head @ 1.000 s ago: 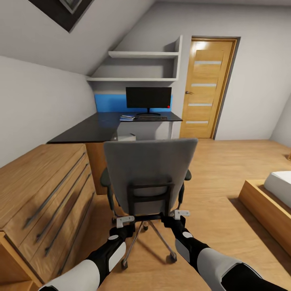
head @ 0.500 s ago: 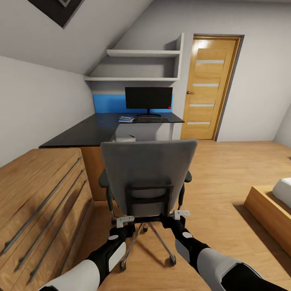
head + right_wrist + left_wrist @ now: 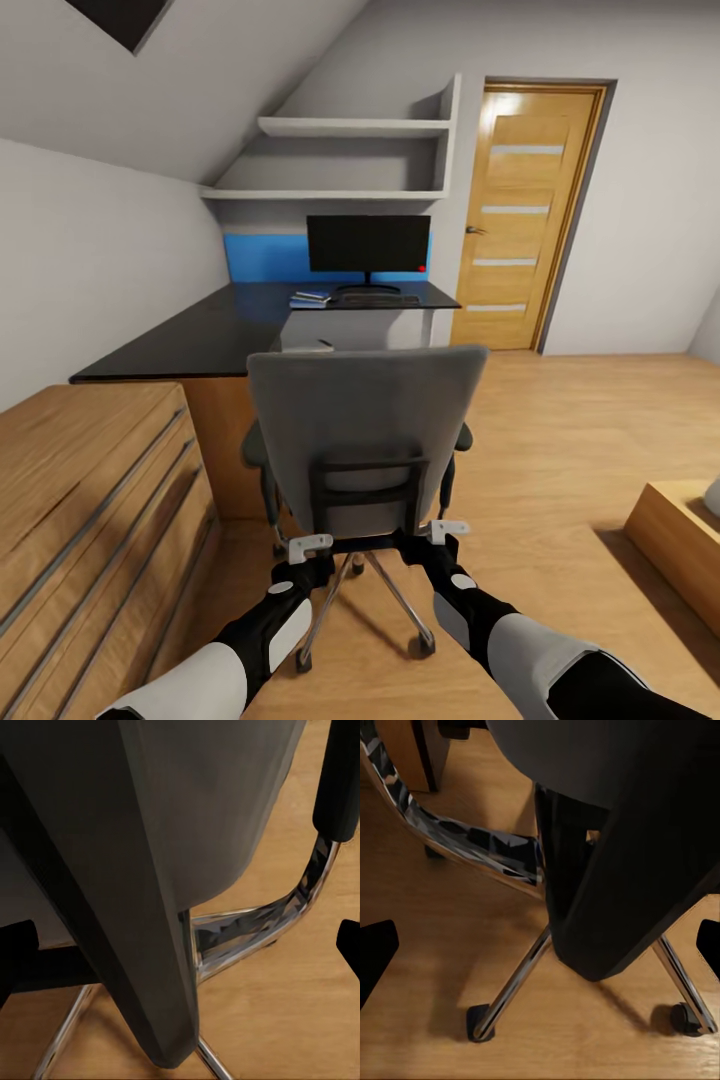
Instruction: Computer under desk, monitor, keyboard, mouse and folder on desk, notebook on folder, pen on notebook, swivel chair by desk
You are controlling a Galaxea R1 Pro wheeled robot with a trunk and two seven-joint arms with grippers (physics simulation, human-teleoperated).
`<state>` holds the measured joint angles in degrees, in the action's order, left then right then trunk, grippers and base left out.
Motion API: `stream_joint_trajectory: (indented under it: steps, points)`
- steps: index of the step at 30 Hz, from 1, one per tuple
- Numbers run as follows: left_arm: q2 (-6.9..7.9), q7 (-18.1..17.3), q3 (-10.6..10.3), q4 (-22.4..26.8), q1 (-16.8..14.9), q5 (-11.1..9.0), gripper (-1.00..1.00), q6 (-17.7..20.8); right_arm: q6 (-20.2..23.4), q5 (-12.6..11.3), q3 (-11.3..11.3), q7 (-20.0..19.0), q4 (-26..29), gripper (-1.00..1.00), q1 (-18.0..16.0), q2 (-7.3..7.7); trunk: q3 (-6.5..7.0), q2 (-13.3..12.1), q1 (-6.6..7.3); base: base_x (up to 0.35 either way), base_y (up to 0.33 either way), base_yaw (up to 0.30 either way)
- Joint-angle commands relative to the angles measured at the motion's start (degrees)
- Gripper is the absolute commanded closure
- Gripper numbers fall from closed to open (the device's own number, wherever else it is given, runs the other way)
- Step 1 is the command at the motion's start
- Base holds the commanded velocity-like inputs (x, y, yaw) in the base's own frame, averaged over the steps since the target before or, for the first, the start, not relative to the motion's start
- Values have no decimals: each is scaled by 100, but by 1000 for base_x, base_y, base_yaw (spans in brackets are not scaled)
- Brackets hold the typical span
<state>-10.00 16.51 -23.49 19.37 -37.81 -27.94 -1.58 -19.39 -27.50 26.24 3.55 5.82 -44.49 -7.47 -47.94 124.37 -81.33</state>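
Both tools sit low behind the swivel chair (image 3: 365, 440), the left tool (image 3: 310, 547) and the right tool (image 3: 448, 527) pressed up near the black bracket under its back. Each wrist view shows dark fingertips far apart at the frame edges, so both tools stand wide, clasping nothing; whether they actually touch the chair I cannot tell.

The chair faces the bench (image 3: 240, 325) with its back to the robot and its chrome base (image 3: 514, 982) on the wood floor. The monitor (image 3: 368, 244) stands at the far end of the bench with the keyboard (image 3: 374, 297) in front of it and a small stack with blue in it (image 3: 311, 297) beside that. A pale box, probably the computer (image 3: 305, 346), peeks out beyond the chair back.

The risks, as I judge them:
- pushing with open tools, the chair may swivel or roll off line on its casters;
- it may strike the wooden dresser (image 3: 90, 500) or the bench edge;
- a hard shove could jolt the bench's contents.
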Motion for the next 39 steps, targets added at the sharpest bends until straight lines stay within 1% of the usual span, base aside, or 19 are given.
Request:
stream_joint_trajectory:
  steps: [1,11,15,22,27,39]
  points:
    - [0,48,-15,1,-7,-1,-100,-17,-21,-45,-31,40,-1,-100,-7,0,-5,2,-2,320,0,0]
    - [0,46,-15,-2,-7,-5,-100,-17,-21,-45,-31,40,-1,-100,-7,7,-4,2,-2,320,0,-2]
    - [0,46,-15,-2,-7,-9,-100,-17,-23,-45,-31,40,-1,-100,-7,4,6,2,-2,320,0,-85]
    - [0,47,-15,-3,-7,-10,-100,-17,-123,-44,-31,40,-1,-100,-7,1,15,2,-2,320,0,-35]
    - [0,47,-15,0,-7,-10,-100,-17,-143,87,-31,40,-1,-100,-1,0,37,2,-2,320,0,-128]
    - [0,47,-15,1,-7,-10,-100,-17,-144,104,-31,40,-1,-100,-1,0,51,2,-2,320,0,-65]
